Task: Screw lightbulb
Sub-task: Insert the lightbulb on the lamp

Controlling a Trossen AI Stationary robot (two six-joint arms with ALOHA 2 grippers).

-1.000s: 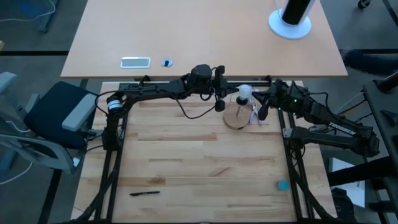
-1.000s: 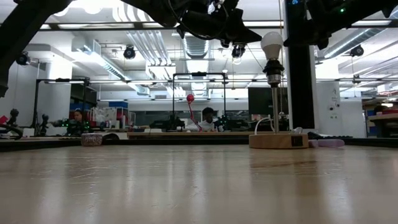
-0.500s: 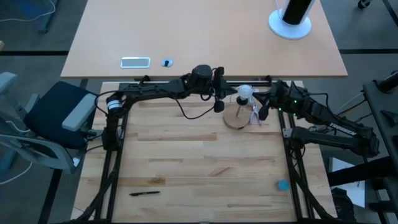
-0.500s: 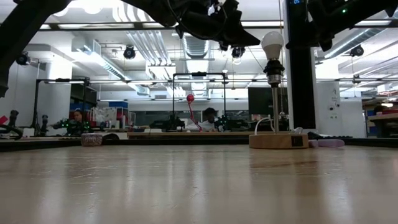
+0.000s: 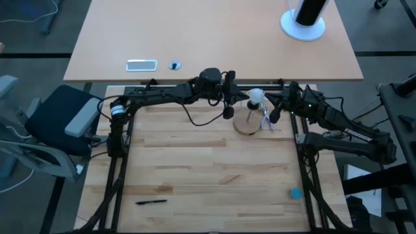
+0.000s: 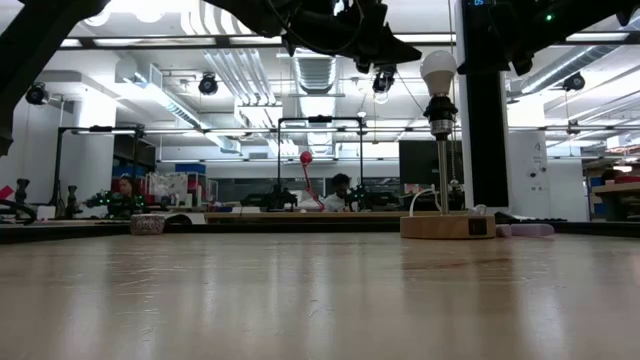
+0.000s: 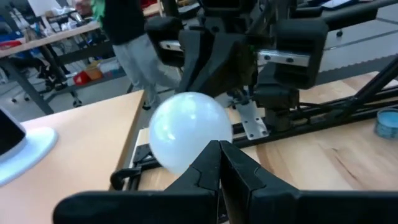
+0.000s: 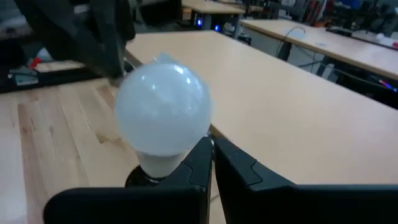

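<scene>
The white frosted lightbulb (image 5: 255,97) stands upright with its screw end in the black socket (image 6: 440,112) on top of the post on the round wooden disc (image 5: 246,125), at the table's far edge. It also shows in the low view (image 6: 437,70). My left gripper (image 5: 229,110) is shut, just left of the bulb, which shows behind its fingers in the left wrist view (image 7: 189,130). My right gripper (image 5: 273,117) is shut, just right of the bulb, which also shows in the right wrist view (image 8: 163,115). Neither gripper touches the bulb.
A black pen (image 5: 151,201) lies near the front left and a small blue object (image 5: 296,193) at the front right. On the far desk stand a white-based black cylinder (image 5: 303,23) and a flat white object (image 5: 141,64). A person shows in the room behind.
My left gripper has stayed at the same height beside the bulb. The bulb and the wooden disc have stayed in place.
</scene>
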